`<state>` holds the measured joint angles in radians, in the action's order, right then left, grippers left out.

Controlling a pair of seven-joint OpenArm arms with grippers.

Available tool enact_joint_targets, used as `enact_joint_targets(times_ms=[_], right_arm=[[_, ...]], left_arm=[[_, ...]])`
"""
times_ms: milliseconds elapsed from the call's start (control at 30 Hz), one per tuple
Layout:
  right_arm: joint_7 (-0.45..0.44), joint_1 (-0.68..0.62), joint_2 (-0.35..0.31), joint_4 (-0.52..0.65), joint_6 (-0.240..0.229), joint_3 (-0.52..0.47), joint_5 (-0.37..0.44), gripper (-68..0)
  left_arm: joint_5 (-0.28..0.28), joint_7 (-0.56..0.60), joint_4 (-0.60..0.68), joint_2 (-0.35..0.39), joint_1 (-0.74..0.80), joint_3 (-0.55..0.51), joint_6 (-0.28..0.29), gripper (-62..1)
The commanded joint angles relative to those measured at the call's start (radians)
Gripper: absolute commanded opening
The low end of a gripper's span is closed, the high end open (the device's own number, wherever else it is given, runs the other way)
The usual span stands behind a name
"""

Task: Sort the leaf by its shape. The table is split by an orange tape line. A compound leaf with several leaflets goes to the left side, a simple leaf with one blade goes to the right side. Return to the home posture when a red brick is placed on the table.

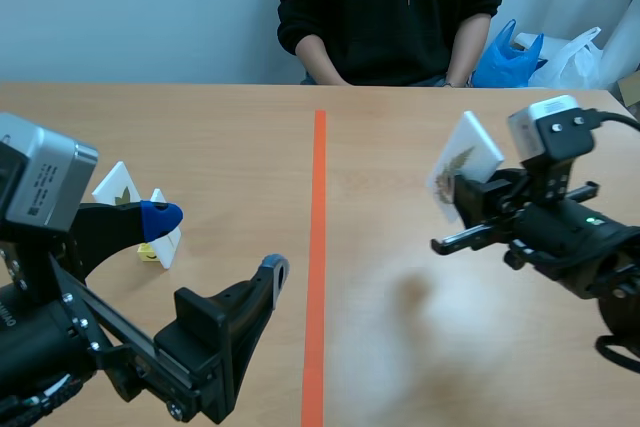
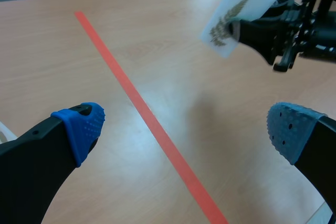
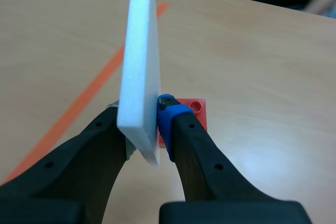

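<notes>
Scene view: I am seeing two white cards point(image 1: 118, 185) standing at far left. My left gripper point(image 1: 218, 243) is hanging wide open, just left of the orange tape line point(image 1: 318, 247). My right gripper point(image 1: 462, 197) is clamping a white leaf card point(image 1: 468, 152) showing a feathery compound leaf, above the table's right side. A red brick point(image 3: 195, 109) is lying under it.

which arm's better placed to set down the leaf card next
Right: the right gripper is shut on the leaf card, raised right of the tape line. The left gripper is open, holding nothing.
</notes>
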<state>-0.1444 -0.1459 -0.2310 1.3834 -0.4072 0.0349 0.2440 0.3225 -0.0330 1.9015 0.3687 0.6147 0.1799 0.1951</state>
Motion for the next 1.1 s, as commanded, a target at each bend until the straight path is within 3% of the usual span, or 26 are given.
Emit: enact_joint_targets(times_ms=[0, 133, 267, 333, 833, 1067], right_arm=[[0.006, 0.024, -0.030, 0.008, -0.001, -0.028, 0.020, -62.9], [0.008, 0.024, -0.069, 0.008, 0.002, -0.118, 0.041, -62.9], [0.022, 0.032, -0.094, -0.011, 0.104, -0.158, 0.043, -62.9], [0.023, 0.049, -0.099, -0.048, 0.132, -0.159, 0.055, -62.9], [-0.013, 0.398, -0.086, -0.563, 0.132, -0.158, 0.056, -62.9], [0.001, 0.507, -0.074, -0.741, 0.147, -0.158, 0.047, -62.9]], left_arm=[[0.006, 0.018, 0.003, -0.005, -0.003, -0.004, 0.003, 1.4], [0.006, 0.022, 0.003, -0.005, -0.003, -0.004, 0.003, 1.4], [0.006, 0.025, 0.003, -0.005, -0.003, -0.004, 0.003, 1.4], [0.006, 0.025, 0.003, -0.005, -0.003, -0.004, 0.003, 1.4], [0.006, 0.025, 0.003, -0.005, -0.003, -0.004, 0.003, 1.4], [0.006, 0.025, 0.003, -0.005, -0.003, -0.004, 0.003, 1.4]])
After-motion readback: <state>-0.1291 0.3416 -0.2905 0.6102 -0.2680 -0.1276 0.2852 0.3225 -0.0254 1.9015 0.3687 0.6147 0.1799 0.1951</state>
